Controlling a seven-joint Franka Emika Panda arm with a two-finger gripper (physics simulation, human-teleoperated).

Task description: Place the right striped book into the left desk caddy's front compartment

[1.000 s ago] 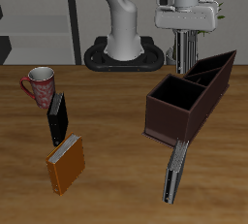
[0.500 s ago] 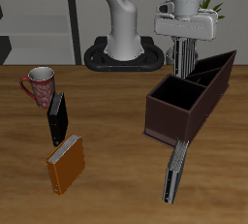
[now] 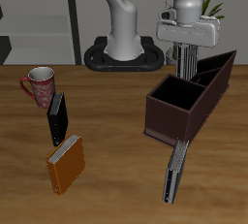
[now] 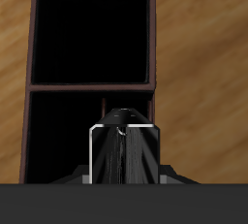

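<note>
Exterior view: we see the gripper (image 3: 184, 61) pinching the right striped book (image 3: 184, 65) upright above the desk caddy (image 3: 184, 107) on the wooden table (image 3: 116, 170); shelving (image 3: 39, 15) stands behind.

The table (image 3: 107, 184) looks like warm brown wood with a visible grain and a soft satin finish. The caddy (image 3: 174, 121) has smooth, matt dark-brown walls, its inside almost black in the wrist view. The striped book (image 3: 173, 173) near the front edge looks matt, like a paper cover. The orange book (image 3: 66, 163) has a faintly textured, dull cover; the black book (image 3: 58, 118) is plain and matt. The mug (image 3: 40, 85) looks glazed, slightly glossy. The arm (image 3: 126, 15) is smooth glossy white plastic.
</note>
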